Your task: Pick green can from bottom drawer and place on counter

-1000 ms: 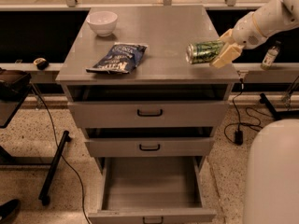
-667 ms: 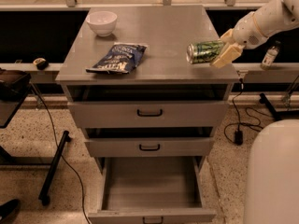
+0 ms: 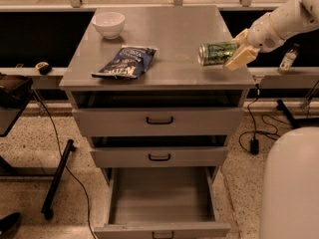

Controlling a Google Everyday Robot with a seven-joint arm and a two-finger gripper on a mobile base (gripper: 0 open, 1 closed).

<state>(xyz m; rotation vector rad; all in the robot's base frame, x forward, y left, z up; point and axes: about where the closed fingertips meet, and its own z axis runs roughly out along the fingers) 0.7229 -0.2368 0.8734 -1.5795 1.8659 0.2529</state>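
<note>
Well left of the gripper (image 3: 234,54), itself at the right clasping the green can (image 3: 215,53): blue chip bag (image 3: 125,61) lying flat, white bowl (image 3: 108,24) farther left and back. Just right of the jaws, small clear bottle (image 3: 288,59) upright. Below them, two shallow grey drawers (image 3: 114,123) with black handles, and black cable (image 3: 254,144) on speckled floor.

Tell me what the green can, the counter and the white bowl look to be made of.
The green can looks like metal, likely aluminium: glossy printed label, silvery end. It lies sideways in the gripper at the counter's right edge. The counter looks like grey sheet metal, smooth with dull reflections. The white bowl is probably glazed ceramic, though plastic is possible: even white sheen.
</note>
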